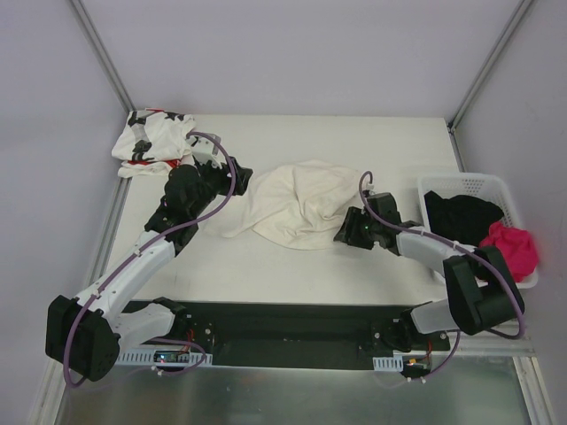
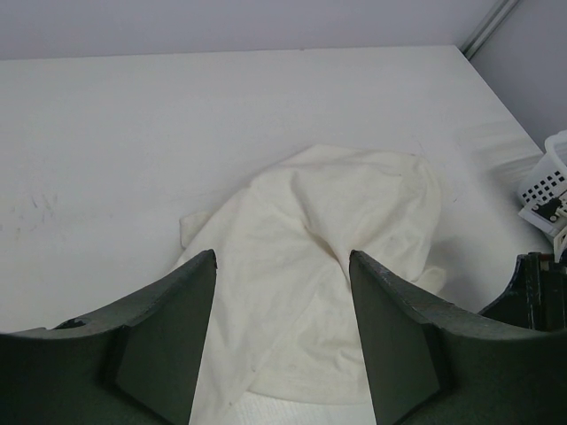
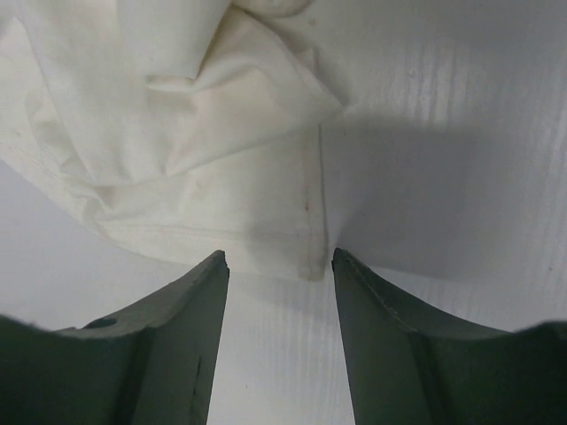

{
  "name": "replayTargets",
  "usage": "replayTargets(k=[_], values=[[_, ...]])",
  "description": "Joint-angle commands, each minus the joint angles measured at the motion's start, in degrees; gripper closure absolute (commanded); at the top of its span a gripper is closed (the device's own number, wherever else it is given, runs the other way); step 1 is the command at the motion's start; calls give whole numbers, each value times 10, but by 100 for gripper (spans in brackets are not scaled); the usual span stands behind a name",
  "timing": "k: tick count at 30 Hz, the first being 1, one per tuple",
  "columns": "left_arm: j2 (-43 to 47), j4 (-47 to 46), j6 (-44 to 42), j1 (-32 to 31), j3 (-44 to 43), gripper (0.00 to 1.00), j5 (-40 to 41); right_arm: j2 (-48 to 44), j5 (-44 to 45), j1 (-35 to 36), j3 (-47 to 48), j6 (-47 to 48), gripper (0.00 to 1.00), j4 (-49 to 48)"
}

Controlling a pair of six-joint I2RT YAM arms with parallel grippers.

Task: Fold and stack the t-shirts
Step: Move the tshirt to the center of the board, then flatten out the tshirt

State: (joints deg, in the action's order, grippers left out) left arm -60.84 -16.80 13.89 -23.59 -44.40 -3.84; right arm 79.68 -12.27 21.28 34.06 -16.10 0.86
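Note:
The cream-white t-shirt (image 1: 297,204) lies crumpled at the table's middle. It also shows in the left wrist view (image 2: 328,257) and the right wrist view (image 3: 177,150). My left gripper (image 1: 237,181) is open high above the table, with cloth showing between its fingers (image 2: 282,266). My right gripper (image 1: 344,232) is open at the shirt's right edge; a hemmed corner (image 3: 310,261) lies just ahead of its fingertips (image 3: 279,257). The star-print t-shirt (image 1: 152,142), white with black stars and red marks, lies bunched at the far left corner.
A white perforated basket (image 1: 492,188) at the right holds black cloth (image 1: 461,217) and pink cloth (image 1: 512,248). Its corner shows in the left wrist view (image 2: 554,173). Walls and frame posts enclose the table.

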Motion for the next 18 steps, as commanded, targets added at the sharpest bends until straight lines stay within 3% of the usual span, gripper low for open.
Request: replayTargets(k=[1, 7, 9, 10, 12, 13, 14, 18], values=[[11, -17, -11, 0, -5, 39, 13, 32, -16, 11, 6, -18, 46, -39], [10, -16, -13, 0, -8, 39, 15, 64, -24, 28, 15, -33, 48, -63], [12, -15, -14, 0, -7, 39, 16, 71, -25, 34, 14, -37, 54, -73], [12, -14, -15, 0, -6, 39, 19, 73, -26, 36, 11, -39, 57, -76], [12, -14, -15, 0, -4, 39, 22, 74, -27, 39, 7, -43, 75, -83], [12, -14, -15, 0, -4, 39, 22, 74, -26, 39, 6, -43, 92, -85], [12, -14, -16, 0, -3, 39, 21, 73, -24, 39, 5, -44, 99, -84], [12, -14, -14, 0, -2, 39, 23, 62, -13, 37, 9, -46, 99, -79]])
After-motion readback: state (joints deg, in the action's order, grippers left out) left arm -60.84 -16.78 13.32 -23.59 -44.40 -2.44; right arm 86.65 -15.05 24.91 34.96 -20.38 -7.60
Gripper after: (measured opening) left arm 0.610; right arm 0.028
